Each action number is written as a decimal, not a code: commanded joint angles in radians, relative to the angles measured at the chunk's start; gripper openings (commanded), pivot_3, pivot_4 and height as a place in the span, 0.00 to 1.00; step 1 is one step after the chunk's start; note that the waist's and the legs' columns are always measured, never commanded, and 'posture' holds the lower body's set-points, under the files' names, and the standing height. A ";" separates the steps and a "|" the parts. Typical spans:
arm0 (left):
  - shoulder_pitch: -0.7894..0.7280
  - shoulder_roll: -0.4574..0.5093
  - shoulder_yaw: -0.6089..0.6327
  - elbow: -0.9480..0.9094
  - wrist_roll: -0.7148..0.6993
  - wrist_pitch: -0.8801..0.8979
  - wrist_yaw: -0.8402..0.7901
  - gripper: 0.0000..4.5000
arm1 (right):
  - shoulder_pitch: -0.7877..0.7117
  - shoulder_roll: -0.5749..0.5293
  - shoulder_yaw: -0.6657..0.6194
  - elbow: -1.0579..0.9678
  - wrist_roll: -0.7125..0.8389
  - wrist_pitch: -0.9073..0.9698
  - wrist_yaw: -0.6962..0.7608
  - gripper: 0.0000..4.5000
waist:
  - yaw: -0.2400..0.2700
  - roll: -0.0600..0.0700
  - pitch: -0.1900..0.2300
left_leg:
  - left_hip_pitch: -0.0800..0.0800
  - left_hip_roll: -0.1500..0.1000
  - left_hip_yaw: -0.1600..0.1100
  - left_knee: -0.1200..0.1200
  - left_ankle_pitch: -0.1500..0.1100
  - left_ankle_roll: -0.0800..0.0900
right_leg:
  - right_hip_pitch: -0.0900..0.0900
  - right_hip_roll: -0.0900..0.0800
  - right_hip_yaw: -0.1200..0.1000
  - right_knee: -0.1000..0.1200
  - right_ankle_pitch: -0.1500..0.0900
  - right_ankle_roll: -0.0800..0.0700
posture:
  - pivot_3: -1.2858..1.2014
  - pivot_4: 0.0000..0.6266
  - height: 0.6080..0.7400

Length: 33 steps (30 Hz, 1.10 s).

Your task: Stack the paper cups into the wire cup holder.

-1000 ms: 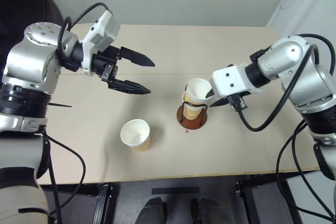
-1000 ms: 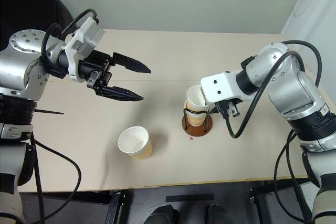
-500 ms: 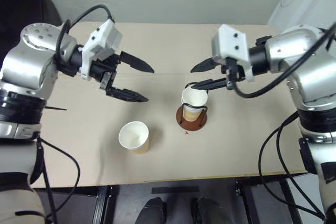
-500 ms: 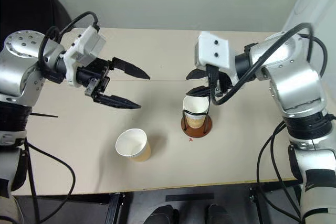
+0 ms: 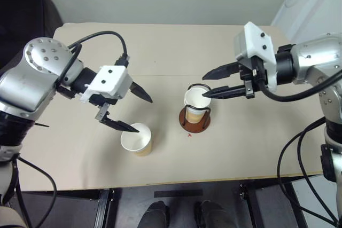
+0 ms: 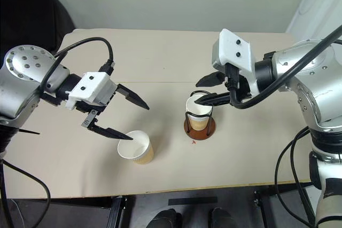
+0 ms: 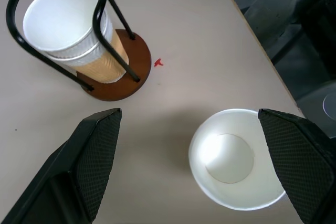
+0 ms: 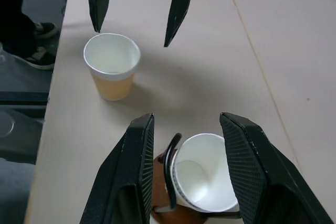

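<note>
The cup holder (image 5: 195, 118) stood near the middle of the table (image 5: 240, 148), with two nested paper cups (image 5: 196, 102) inside its wire loops. A third cup (image 5: 137, 139) stood apart on the table, upright. The left gripper (image 5: 132, 111) hung spread wide over that cup, holding nothing. The right gripper (image 5: 204, 84) hovered just above the holder, fingers apart and empty.

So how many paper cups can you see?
3. One loose cup stands upright on the table, under the open left gripper. Two more sit nested in the wire cup holder, the top cup inside a lower cup. Another could be hidden beneath.
</note>
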 commanded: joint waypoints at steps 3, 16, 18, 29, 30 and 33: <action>-0.018 0.050 -0.017 -0.033 0.020 -0.081 -0.031 1.00 | -0.006 -0.036 -0.032 -0.026 0.045 -0.003 -0.021 0.43 | -0.001 0.000 0.000 | 0.000 0.000 0.000 0.000 0.000 0.000 | 0.000 0.000 0.000 0.000 0.000 0.000 | 0.52 0.24 1.00; -0.016 -0.011 -0.027 -0.007 0.120 -0.107 -0.031 1.00 | 0.005 -0.065 -0.025 -0.034 0.085 -0.013 -0.050 0.43 | 0.000 0.000 0.000 | 0.000 0.000 0.000 0.000 0.000 0.000 | 0.000 0.000 0.000 0.000 0.000 0.000 | 0.52 0.24 1.00; -0.016 -0.020 -0.028 -0.008 0.126 -0.105 -0.031 1.00 | 0.006 -0.067 -0.021 -0.038 0.089 -0.011 -0.054 0.43 | 0.000 0.000 0.000 | 0.000 0.000 0.000 0.000 0.000 0.000 | 0.000 0.000 0.000 0.000 0.000 0.000 | 0.52 0.24 1.00; -0.069 0.022 0.035 -0.038 -0.087 0.072 -0.031 1.00 | 0.031 -0.097 -0.040 -0.098 0.161 0.047 -0.081 0.43 | -0.002 0.000 0.000 | 0.000 0.000 0.000 -0.001 0.000 0.000 | 0.000 0.000 0.000 0.000 0.000 0.000 | 0.52 0.24 1.00; -0.054 0.037 0.037 -0.055 -0.106 0.080 -0.031 1.00 | 0.034 -0.099 -0.041 -0.100 0.166 0.048 -0.085 0.43 | -0.003 0.000 0.000 | 0.000 0.000 0.000 -0.001 0.000 0.000 | 0.000 0.000 0.000 0.000 0.000 0.000 | 0.52 0.24 1.00; -0.017 0.071 0.038 -0.083 -0.107 0.065 -0.031 1.00 | 0.040 -0.107 -0.045 -0.104 0.180 0.048 -0.089 0.43 | -0.004 0.000 0.000 | 0.000 0.000 0.000 -0.001 0.000 0.000 | 0.000 0.000 0.000 0.000 0.000 0.000 | 0.52 0.24 1.00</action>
